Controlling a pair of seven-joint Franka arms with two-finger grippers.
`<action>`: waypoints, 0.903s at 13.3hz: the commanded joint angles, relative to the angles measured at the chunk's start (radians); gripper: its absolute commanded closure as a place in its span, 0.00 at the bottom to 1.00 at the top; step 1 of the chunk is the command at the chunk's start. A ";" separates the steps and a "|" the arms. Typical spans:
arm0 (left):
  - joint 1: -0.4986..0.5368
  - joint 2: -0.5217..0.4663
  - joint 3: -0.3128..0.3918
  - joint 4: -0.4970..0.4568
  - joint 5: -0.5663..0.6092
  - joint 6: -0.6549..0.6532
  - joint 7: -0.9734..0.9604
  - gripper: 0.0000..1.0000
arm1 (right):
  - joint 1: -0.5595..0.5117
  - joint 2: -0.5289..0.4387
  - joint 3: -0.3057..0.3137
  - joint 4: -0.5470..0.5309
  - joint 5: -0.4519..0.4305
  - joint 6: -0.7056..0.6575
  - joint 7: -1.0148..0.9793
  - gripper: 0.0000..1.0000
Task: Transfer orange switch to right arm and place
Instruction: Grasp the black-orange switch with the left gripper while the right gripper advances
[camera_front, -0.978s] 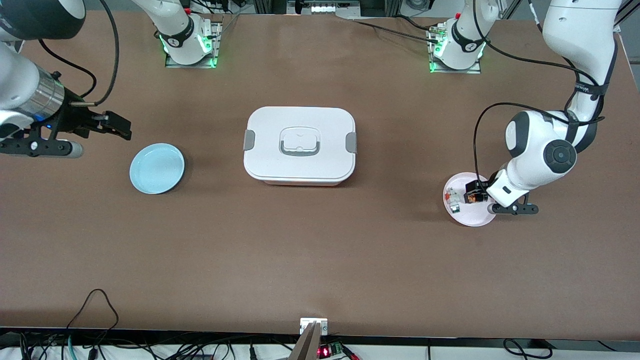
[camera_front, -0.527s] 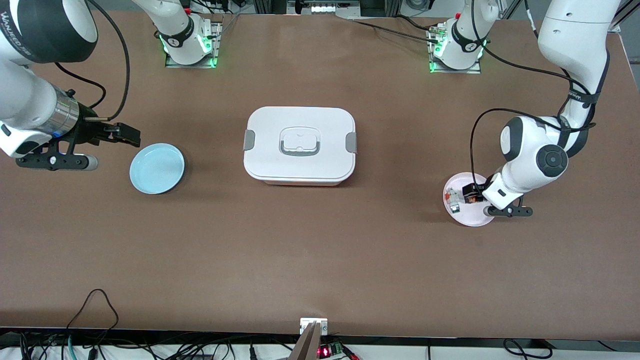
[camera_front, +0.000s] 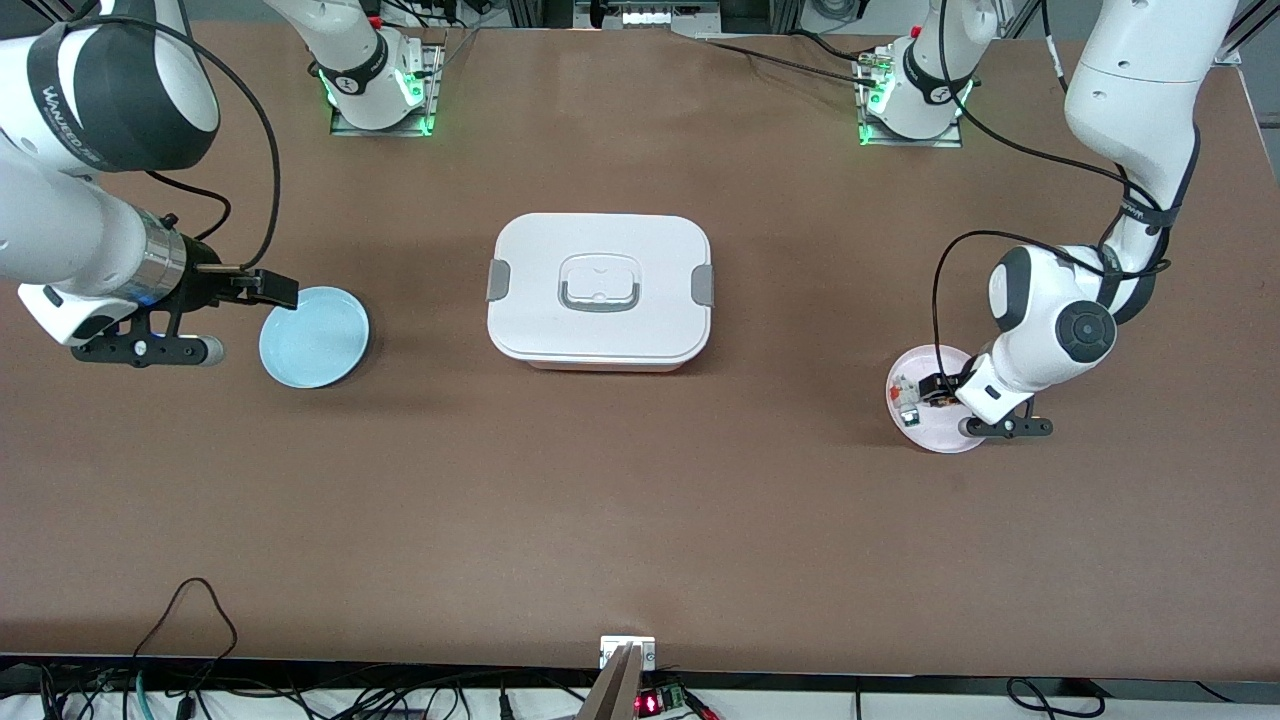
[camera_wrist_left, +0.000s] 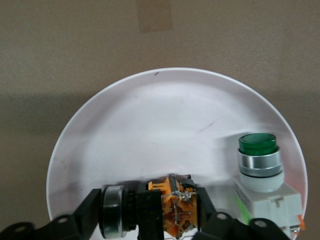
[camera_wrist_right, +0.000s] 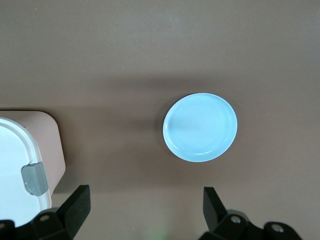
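The orange switch (camera_wrist_left: 172, 212), black-bodied with an orange part and a silver ring, lies on its side on the pale pink plate (camera_wrist_left: 150, 115) at the left arm's end of the table. My left gripper (camera_wrist_left: 148, 206) is down on the plate (camera_front: 940, 438), and its fingers are at both ends of the switch (camera_front: 934, 392). The left gripper (camera_front: 938, 390) is starting to close on it. My right gripper (camera_front: 282, 290) hangs open and empty over the rim of the light blue saucer (camera_front: 314, 336). In the right wrist view the open right gripper (camera_wrist_right: 146, 200) is over bare table, with the saucer (camera_wrist_right: 200, 127) close by.
A green-capped switch (camera_wrist_left: 257, 165) with a white body sits on the same plate, beside the orange one, and small red and green pieces (camera_front: 906, 398) show there too. A white lidded box (camera_front: 600, 290) stands mid-table, and its corner (camera_wrist_right: 20, 160) shows in the right wrist view.
The left gripper's jaws have started to close on the orange switch and its wrist has drawn in over the plate. The right arm has swung its gripper toward the blue saucer.
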 joint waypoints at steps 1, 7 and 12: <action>0.008 -0.004 -0.003 0.015 0.012 -0.040 -0.034 0.66 | 0.007 0.022 0.004 0.006 0.011 0.005 0.008 0.00; 0.006 -0.067 -0.018 0.213 0.007 -0.431 0.096 0.82 | 0.014 0.022 0.004 0.014 0.209 0.021 -0.008 0.00; 0.045 -0.084 -0.020 0.429 -0.164 -0.649 0.399 0.81 | 0.014 0.030 0.004 0.012 0.531 0.060 -0.014 0.00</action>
